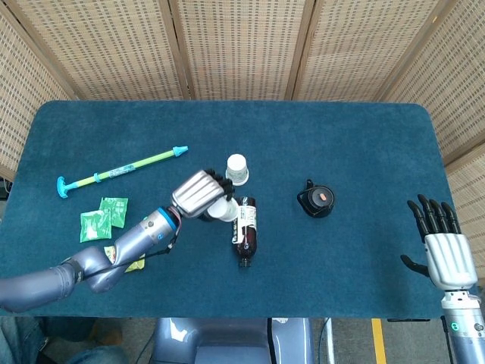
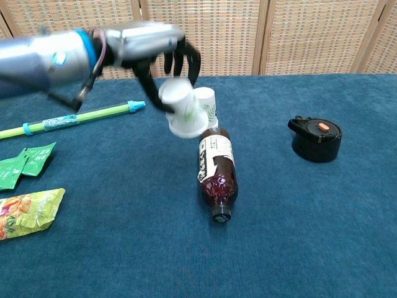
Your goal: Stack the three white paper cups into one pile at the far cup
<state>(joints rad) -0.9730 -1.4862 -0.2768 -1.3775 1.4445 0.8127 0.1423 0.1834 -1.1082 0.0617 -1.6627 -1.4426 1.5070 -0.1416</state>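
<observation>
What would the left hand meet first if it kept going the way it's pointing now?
Likely the far cup standing just ahead: the left hand grips a cup and reaches toward it. How high it rides is unclear.

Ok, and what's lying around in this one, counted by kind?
White paper cups: 2 visible, one standing, one held in the left hand at
Dark bottle, lying on its side: 1
Black lid with orange button: 1
Green-and-blue rod: 1
Green sachets: 2
Yellow-green packet: 1
Total: 8
</observation>
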